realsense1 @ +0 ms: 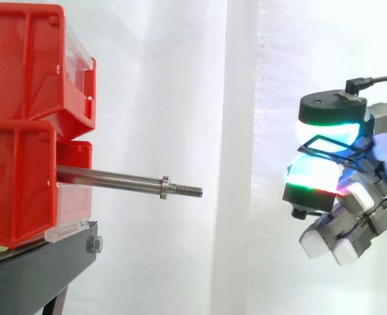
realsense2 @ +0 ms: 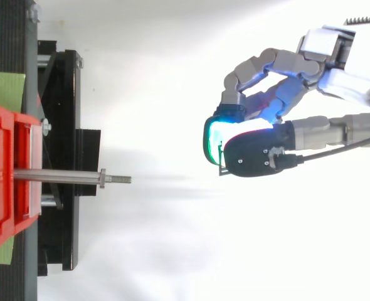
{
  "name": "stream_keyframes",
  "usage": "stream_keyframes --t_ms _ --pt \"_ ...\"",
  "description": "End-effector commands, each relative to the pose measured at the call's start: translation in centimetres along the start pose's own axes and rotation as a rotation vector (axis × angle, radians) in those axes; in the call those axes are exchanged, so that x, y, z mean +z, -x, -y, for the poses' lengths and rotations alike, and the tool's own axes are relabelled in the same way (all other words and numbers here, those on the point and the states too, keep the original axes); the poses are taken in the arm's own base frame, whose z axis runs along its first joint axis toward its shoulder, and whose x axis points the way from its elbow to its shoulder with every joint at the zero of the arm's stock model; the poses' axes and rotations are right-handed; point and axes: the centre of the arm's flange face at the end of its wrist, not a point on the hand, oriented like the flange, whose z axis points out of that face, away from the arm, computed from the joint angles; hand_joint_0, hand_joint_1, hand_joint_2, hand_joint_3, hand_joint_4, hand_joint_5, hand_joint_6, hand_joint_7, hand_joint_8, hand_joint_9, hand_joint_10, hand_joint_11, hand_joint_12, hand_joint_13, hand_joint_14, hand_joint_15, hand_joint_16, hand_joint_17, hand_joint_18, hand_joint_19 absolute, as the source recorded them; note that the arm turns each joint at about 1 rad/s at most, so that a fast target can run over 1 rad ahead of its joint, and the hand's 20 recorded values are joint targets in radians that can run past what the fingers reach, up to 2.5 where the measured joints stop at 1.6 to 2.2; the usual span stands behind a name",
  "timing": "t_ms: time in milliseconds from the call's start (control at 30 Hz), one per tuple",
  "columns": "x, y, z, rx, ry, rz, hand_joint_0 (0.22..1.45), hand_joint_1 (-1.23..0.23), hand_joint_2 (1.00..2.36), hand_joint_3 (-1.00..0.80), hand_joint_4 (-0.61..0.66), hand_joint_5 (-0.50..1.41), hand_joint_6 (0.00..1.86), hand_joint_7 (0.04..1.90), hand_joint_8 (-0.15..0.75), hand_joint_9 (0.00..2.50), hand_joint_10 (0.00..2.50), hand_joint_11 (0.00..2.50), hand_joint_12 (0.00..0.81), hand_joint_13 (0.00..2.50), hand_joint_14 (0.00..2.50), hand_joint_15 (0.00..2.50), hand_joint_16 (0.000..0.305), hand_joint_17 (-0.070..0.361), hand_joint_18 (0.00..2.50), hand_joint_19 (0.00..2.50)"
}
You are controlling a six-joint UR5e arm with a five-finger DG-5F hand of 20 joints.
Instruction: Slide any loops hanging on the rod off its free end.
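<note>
Well clear of rod [realsense1: 115,177], hand [realsense1: 321,174] pinches thin black loop [realsense1: 318,137] between glowing pads, other fingers curled below. Rod sticks out level from red bins [realsense1: 23,131], threaded free end toward hand

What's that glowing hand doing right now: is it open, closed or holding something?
Hand: shut, pinching a thin black loop between its glowing pads, clear of the rod.

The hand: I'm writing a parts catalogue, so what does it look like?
The hand has a pale casing and grey, blocky, segmented fingers with white ends. Some tips carry rounded black caps over thick pads glowing white, cyan and green, with a trace of red.
</note>
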Motion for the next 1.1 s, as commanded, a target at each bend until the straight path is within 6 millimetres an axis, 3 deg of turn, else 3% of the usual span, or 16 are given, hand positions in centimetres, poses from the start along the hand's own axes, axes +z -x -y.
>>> stream_keyframes --t_ms 0,100,233,500,600,733,1067 --pt "0.00 -0.01 0.00 0.001 0.000 0.001 0.56 -0.76 1.22 -0.10 0.17 -0.11 0.92 0.91 0.346 1.08 0.01 0.49 0.430 0.69 0.01 0.28 0.067 0.151 0.66 0.32" --pt "-0.05 0.01 -0.09 0.003 0.001 0.001 0.62 -0.79 1.01 -0.16 0.18 -0.11 0.92 0.92 0.315 1.05 0.02 0.49 0.396 0.65 0.01 0.30 0.059 0.134 0.61 0.34" --pt "-0.01 -0.11 -0.01 0.002 0.000 0.000 0.63 -0.80 1.01 -0.31 0.16 -0.12 0.92 0.96 0.278 1.04 0.02 0.54 0.345 0.62 0.01 0.31 0.049 0.110 0.54 0.37" --pt "-0.01 -0.10 -0.01 0.005 0.000 0.001 0.71 -0.88 1.02 -0.27 0.00 -0.13 0.93 0.98 0.263 0.97 0.02 0.53 0.342 0.60 0.01 0.30 0.048 0.108 0.54 0.34" --pt "-0.01 -0.10 -0.01 0.005 0.000 0.001 0.71 -0.87 1.01 -0.31 0.02 -0.13 0.94 0.92 0.263 0.98 0.02 0.52 0.340 0.61 0.01 0.30 0.048 0.108 0.54 0.34" --pt "0.03 -0.12 0.08 0.004 -0.002 0.001 0.64 -0.81 1.01 -0.36 0.13 -0.11 0.92 0.99 0.272 1.10 0.02 0.52 0.340 0.65 0.01 0.31 0.047 0.106 0.57 0.38" --pt "-0.07 -0.15 0.02 0.008 -0.004 0.002 0.59 -0.63 1.01 -0.35 0.12 -0.08 0.90 1.04 0.262 1.21 0.02 0.51 0.337 0.72 0.01 0.32 0.048 0.107 0.61 0.41"
